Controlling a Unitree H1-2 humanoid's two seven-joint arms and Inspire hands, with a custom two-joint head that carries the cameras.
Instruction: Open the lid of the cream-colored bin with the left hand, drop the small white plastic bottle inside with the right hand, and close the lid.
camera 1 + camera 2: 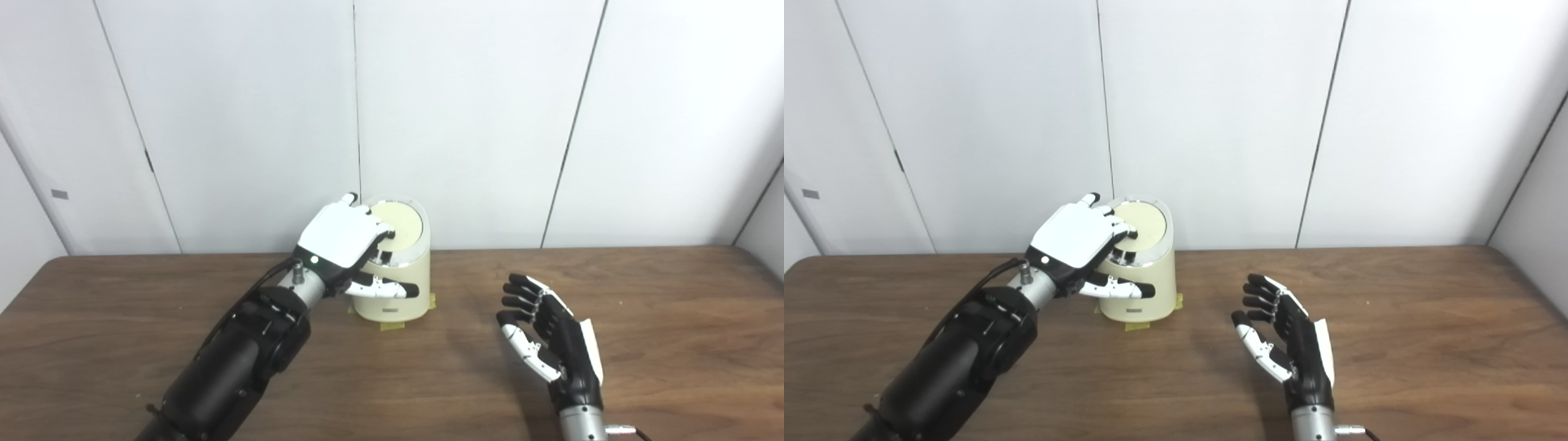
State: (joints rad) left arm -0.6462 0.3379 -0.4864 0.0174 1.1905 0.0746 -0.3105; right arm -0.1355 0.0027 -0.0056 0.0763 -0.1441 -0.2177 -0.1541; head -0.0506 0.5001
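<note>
Just left of the frame's centre, at the back edge of the dark wooden desk [643, 306], the rounded cream-coloured plastic bin [401, 288] sits with its round lid [401, 223] lying flat and shut, and the left hand [343, 236] rests on it, fingers [1127, 231] spread across the lid and gripping nothing. The right hand [1289, 343], lower right, hovers over the desk empty with fingers loosely curled apart, and no small white bottle shows anywhere, so I'd judge it either already dropped in and the lid closed, or nothing yet begun

The left hand [343, 236] hides the near part of the lid [401, 223]; both arms run off the bottom edge.
</note>
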